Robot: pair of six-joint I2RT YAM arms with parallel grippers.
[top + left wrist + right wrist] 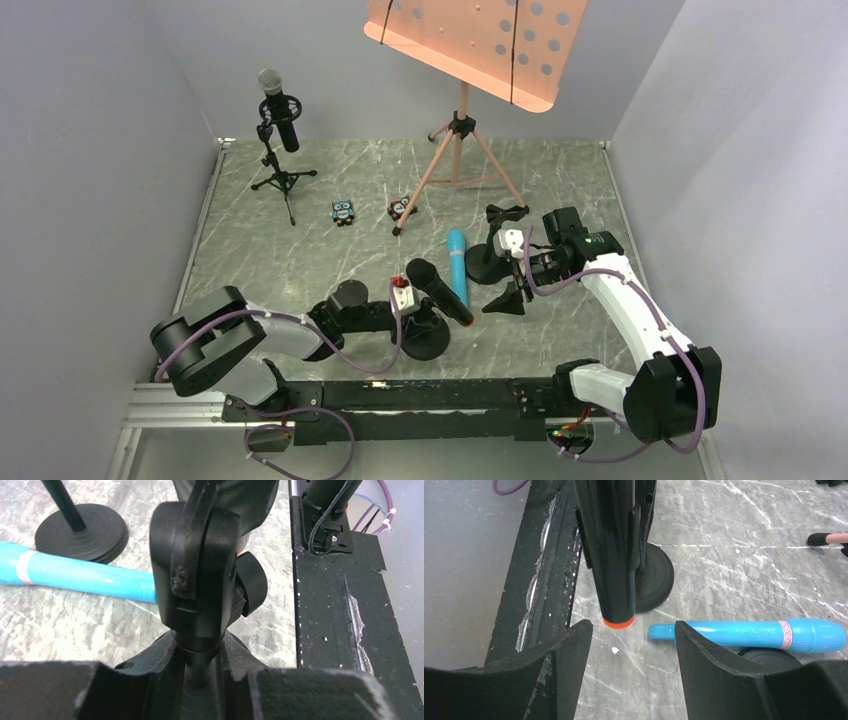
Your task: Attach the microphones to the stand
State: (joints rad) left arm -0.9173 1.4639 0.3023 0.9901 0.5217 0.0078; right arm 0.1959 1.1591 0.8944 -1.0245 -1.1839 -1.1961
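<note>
Black orange-capped microphone sits in clip of near desk stand. Left gripper fingers narrow round stand stem, cannot tell if touching. Right gripper wide, empty. Turquoise microphone lies flat just right of stand.

A salmon-pink music stand stood at the far side of the grey marbled desk, its perforated tray tilted and its tripod legs splayed on the surface. Two small owl-like figurines sat near the front leg: a blue figurine to the left and a darker figurine just beside the leg's foot. Plain pale walls enclosed the desk on three sides
</note>
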